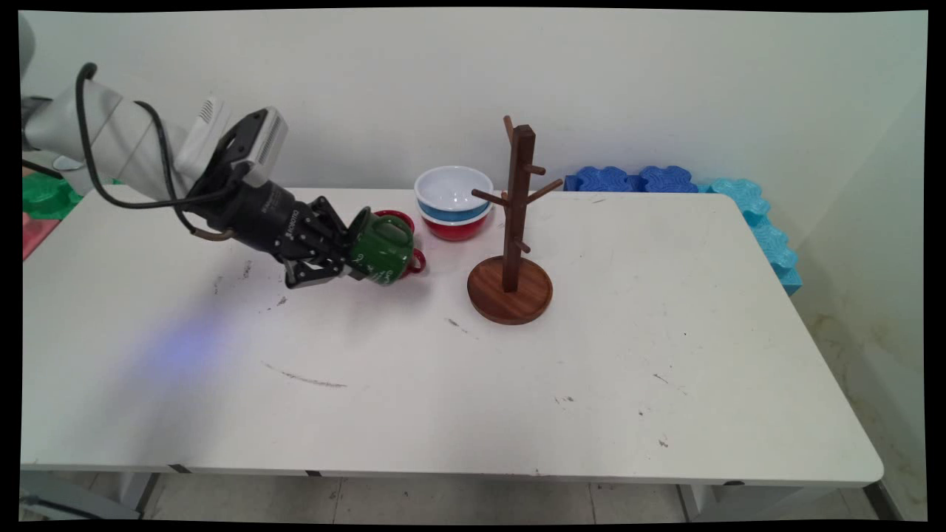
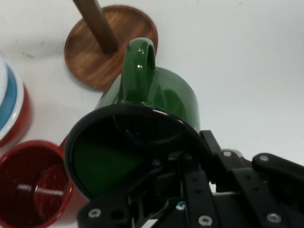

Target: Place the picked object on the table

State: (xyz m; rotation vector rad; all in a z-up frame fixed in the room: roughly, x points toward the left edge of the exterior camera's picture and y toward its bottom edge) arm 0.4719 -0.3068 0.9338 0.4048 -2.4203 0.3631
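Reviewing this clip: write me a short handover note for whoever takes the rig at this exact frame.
Gripper: shut on the green mug, gripping its rim with one finger inside; mug tipped on its side, held clear of the table, handle turned toward the wooden mug tree.
Red mug: upright on the table, right behind the green mug.
Stacked bowls: white over blue over red, behind and left of the tree.
Mug tree: upright mid-table, nothing on its pegs.
No mug hung yet; both mugs remain off the tree.
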